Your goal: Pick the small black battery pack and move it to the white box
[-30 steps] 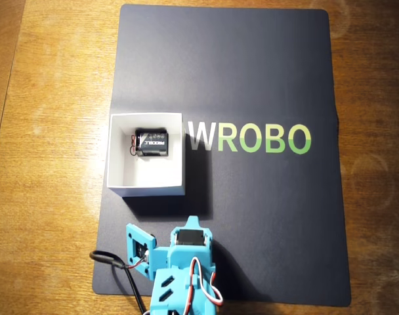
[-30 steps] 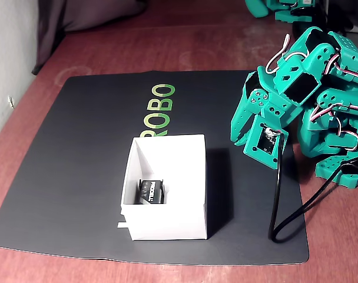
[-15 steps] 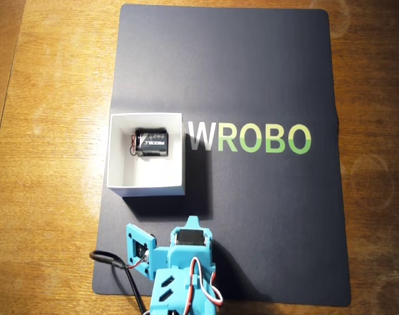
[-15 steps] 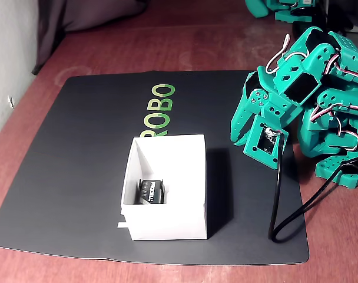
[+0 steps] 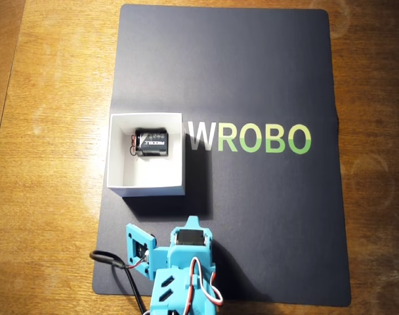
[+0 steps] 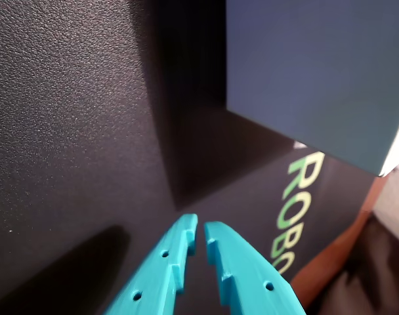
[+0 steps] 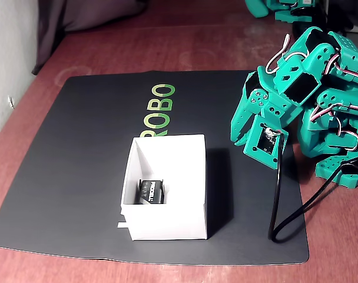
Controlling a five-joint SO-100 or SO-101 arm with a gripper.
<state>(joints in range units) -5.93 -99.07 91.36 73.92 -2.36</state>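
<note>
Overhead view: battery pack (image 5: 151,142) in box (image 5: 118,174), off gripper (image 5: 192,222).

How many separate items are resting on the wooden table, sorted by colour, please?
Black: 2, the large black rectangular mat with green lettering and the small black battery pack with thin wires, which lies inside the box
White: 1, the square white cardboard box
Total: 3

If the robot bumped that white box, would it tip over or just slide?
Probably slide. The square white cardboard box sits flat on the dark mat and is wider than its walls are tall, so tipping looks unlikely. It is likely light, though the small black battery pack inside adds a little weight. Thin card walls might dent if pushed hard.
</note>
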